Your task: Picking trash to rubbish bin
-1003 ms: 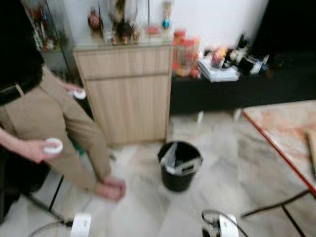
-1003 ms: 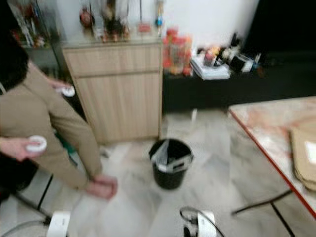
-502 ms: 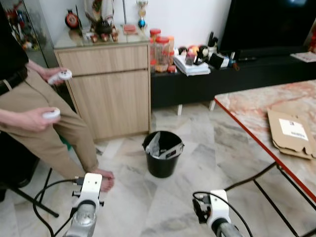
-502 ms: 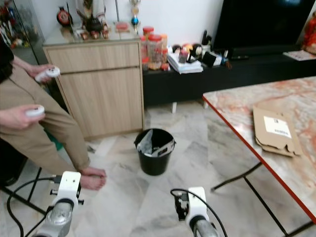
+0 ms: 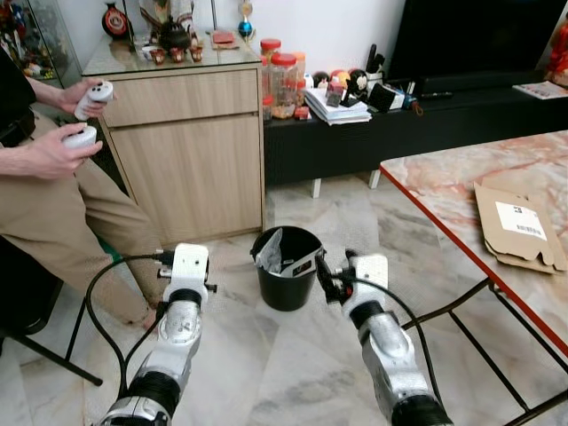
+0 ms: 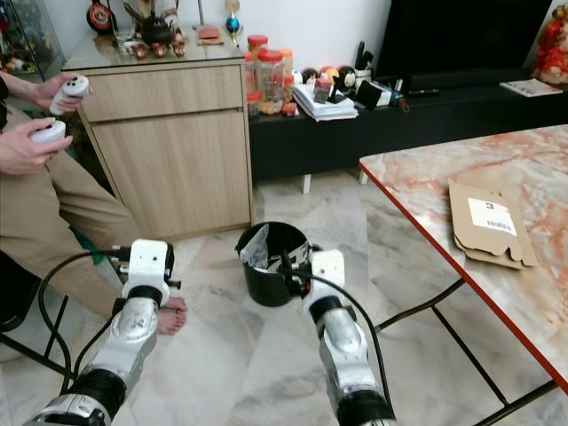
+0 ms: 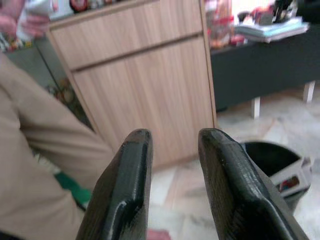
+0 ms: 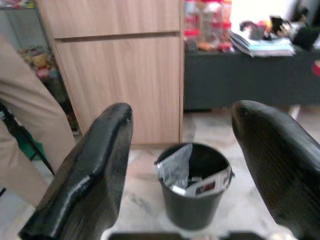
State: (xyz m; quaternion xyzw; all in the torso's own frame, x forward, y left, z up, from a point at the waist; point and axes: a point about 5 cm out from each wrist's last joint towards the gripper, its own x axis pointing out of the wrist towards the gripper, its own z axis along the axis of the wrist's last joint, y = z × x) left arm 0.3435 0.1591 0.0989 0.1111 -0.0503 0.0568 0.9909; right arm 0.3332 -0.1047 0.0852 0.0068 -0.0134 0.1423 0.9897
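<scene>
Bin (image 5: 287,279) holds trash; lettering unreadable.

A light wooden cabinet (image 5: 189,146) stands against the white wall, with ornaments (image 5: 169,31) on its glass top. Just beside it runs a low black TV bench (image 5: 417,120) carrying plastic jars (image 5: 282,80), a stack of papers (image 5: 333,108) and small clutter, under a dark screen (image 5: 479,35). A person in tan trousers (image 5: 62,222) sits at the left, holding two white controllers (image 5: 89,111). A marble-patterned table (image 5: 444,191) with a red edge bears a flattened cardboard piece (image 5: 519,226)
</scene>
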